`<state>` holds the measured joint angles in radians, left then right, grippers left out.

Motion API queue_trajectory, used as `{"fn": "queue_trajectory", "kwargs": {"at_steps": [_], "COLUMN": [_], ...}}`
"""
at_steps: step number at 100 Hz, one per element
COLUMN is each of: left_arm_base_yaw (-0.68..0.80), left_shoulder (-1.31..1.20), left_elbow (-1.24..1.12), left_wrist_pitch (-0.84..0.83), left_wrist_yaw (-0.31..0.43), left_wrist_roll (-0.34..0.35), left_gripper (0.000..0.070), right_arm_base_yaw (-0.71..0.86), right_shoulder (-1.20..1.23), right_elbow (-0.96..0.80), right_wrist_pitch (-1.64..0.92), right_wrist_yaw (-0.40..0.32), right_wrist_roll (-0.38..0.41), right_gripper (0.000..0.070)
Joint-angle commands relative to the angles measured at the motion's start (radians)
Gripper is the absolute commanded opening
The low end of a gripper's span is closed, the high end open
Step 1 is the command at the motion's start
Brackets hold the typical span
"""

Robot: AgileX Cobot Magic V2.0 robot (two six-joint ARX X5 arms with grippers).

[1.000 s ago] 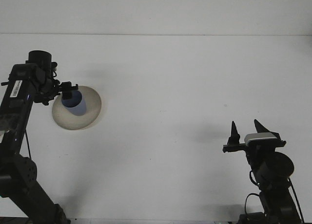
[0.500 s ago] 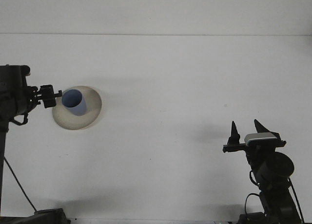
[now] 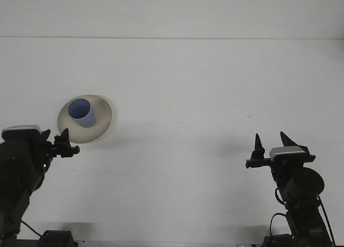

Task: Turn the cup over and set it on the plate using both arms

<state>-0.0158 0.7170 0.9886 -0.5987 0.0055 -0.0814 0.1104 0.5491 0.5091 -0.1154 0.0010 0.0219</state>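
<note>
— Since the small blue plastic cup (image 3: 81, 112) stands mouth-up on the round beige plate (image 3: 102, 128) with nothing gripping it, what is left for you?

— As I judge it, only a clean retreat. My left gripper (image 3: 63, 145) sits just below the plate's near rim and apart from it; its fingers are spread. I should draw it low and toward me, not sideways, so I do not nudge the plate.

— And the other side?

— My right gripper (image 3: 270, 143) rests well apart, its two fingers spread and holding nothing.

— Room to move?

— The plain white table (image 3: 188, 86) lies bare between us, and its far edge sits well beyond the plate.
</note>
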Motion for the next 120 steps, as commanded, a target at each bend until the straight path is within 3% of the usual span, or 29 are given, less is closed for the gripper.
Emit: {"fn": "queue_trajectory", "kwargs": {"at_steps": [1, 10, 21, 27, 69, 73, 77, 88, 95, 120], "left_arm_base_yaw": [-0.010, -0.024, -0.039, -0.040, -0.040, -0.040, -0.040, -0.040, -0.040, -0.040], "left_shoulder": [-0.069, -0.181, -0.283, -0.312, -0.327, -0.327, -0.327, -0.327, -0.327, -0.327], "left_elbow": [-0.109, -0.241, -0.342, -0.356, -0.356, -0.356, -0.356, -0.356, -0.356, -0.356], "left_wrist_pitch": [0.076, 0.163, 0.233, 0.246, 0.257, 0.256, 0.255, 0.254, 0.256, 0.256], "left_wrist_yaw": [0.038, 0.115, 0.145, 0.145, 0.145, 0.145, 0.145, 0.145, 0.145, 0.145], "left_wrist_roll": [-0.009, 0.004, -0.025, -0.051, -0.051, -0.051, -0.051, -0.051, -0.051, -0.051], "left_gripper": [0.0348, 0.0361, 0.0476, 0.0475, 0.0454, 0.0412, 0.0316, 0.0004, 0.0009, 0.0011], "right_arm_base_yaw": [0.001, 0.001, 0.001, 0.001, 0.001, 0.001, 0.001, 0.001, 0.001, 0.001], "right_shoulder": [0.002, 0.002, 0.002, 0.002, 0.002, 0.002, 0.002, 0.002, 0.002, 0.002], "right_elbow": [0.010, 0.010, 0.010, 0.010, 0.010, 0.010, 0.010, 0.010, 0.010, 0.010], "right_wrist_pitch": [0.010, 0.010, 0.010, 0.010, 0.010, 0.010, 0.010, 0.009, 0.009, 0.011], "right_wrist_yaw": [-0.001, -0.001, -0.001, -0.001, -0.001, -0.001, -0.001, -0.001, -0.001, -0.001], "right_wrist_roll": [-0.012, -0.012, -0.012, -0.012, -0.012, -0.012, -0.012, -0.012, -0.012, -0.012], "right_gripper": [0.0484, 0.0484, 0.0484, 0.0484, 0.0479, 0.0452, 0.0400, 0.0146, 0.0004, 0.0000]}}
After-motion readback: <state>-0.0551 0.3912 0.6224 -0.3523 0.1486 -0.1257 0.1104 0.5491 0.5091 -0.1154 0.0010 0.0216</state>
